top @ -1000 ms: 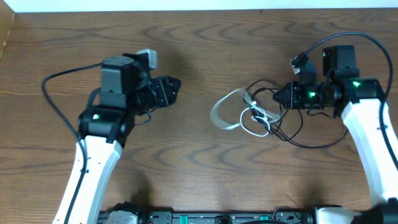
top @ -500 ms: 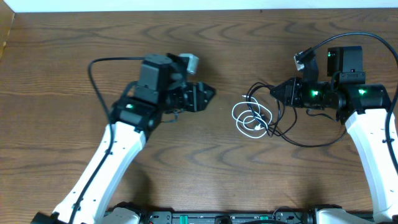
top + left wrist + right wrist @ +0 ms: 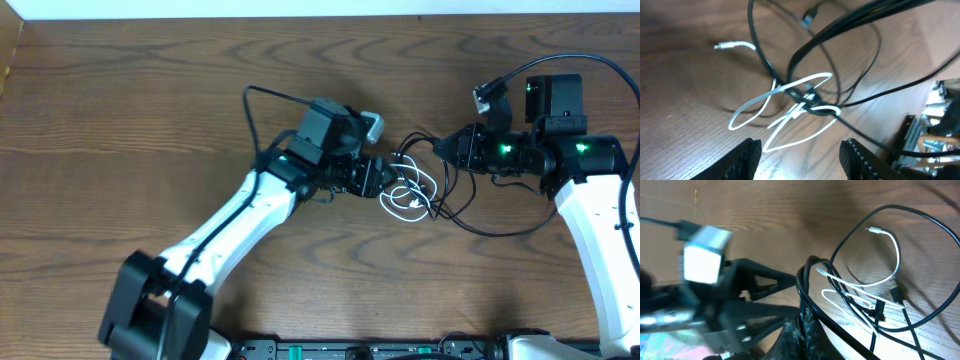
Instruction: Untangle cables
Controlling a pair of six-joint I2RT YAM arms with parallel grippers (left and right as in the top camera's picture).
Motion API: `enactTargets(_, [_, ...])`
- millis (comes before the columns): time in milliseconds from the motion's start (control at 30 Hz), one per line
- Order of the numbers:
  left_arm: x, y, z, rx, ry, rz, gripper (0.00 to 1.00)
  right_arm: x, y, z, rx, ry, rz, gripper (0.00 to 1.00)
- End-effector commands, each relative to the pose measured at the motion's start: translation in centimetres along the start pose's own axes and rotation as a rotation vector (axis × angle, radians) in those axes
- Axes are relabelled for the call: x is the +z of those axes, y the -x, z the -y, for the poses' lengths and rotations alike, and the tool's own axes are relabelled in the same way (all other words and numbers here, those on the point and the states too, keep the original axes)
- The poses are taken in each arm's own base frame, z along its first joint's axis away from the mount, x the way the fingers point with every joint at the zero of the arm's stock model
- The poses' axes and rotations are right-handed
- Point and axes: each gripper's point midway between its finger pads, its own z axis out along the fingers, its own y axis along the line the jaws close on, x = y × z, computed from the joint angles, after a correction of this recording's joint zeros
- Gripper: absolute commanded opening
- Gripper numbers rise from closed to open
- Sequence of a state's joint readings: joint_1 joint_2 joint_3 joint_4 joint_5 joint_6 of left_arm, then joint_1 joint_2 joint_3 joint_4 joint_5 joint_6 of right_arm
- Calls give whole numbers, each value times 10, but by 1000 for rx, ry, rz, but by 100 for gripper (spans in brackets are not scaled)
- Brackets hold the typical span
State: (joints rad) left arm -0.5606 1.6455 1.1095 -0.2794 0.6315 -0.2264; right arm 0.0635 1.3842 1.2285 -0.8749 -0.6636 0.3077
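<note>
A thin black cable and a short white cable lie tangled in loose loops right of the table's middle. In the left wrist view the white loops cross under black strands, with a white plug at upper left. My left gripper is open, its fingertips just short of the white loops. My right gripper is shut on a bundle of black cable at the tangle's right side; the white cable lies in front of it.
The wooden table stretches to the left and front. A pale wall edge runs along the back. My right arm's thicker black wire arcs over the far right.
My left arm has swung right across the table, bringing its open gripper up to the white loops. The white cable drew into tighter loops. My right gripper has stayed put.
</note>
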Motion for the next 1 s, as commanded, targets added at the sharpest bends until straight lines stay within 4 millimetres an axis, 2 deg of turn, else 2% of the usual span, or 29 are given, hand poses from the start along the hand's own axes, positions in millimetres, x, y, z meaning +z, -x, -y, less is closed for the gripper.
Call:
enactTargets(0, [16, -4, -5, 68, -11, -38, 55, -6, 1, -14, -21, 37, 11, 1])
enactTargets(100, [31, -14, -12, 81, -10, -78, 55, -6, 1, -14, -21, 37, 11, 1])
enactTargets(300, [45, -23, 0, 157, -119, -110, 55, -6, 1, -14, -28, 37, 11, 1])
enactTargets(367, [47, -21, -3, 170, -103, -102, 55, -6, 1, -14, -28, 37, 11, 1])
enactTargets(467, [50, -17, -19, 176, -11, -81, 53, -6, 1, -14, -34, 37, 10, 1])
enactTargets(533, [52, -16, -26, 176, 19, -77, 49, -6, 0, -14, -32, 36, 8, 1])
enactTargets(733, [55, -17, -29, 172, 22, -82, 37, -6, 0, -13, -31, 35, 6, 1])
enactTargets(800, [55, -17, -28, 174, 22, -80, 28, -6, 0, -13, -31, 35, 6, 1])
enactTargets(833, [55, -17, -29, 175, 24, -79, 13, -6, 0, -13, -30, 34, 6, 1])
enactTargets(867, [55, -16, -32, 176, 43, -75, 8, -6, 0, -12, -30, 30, 7, 1])
enactTargets(967, [46, -6, -50, 171, 144, -42, 8, -6, 1, -1, -22, -34, 20, 1])
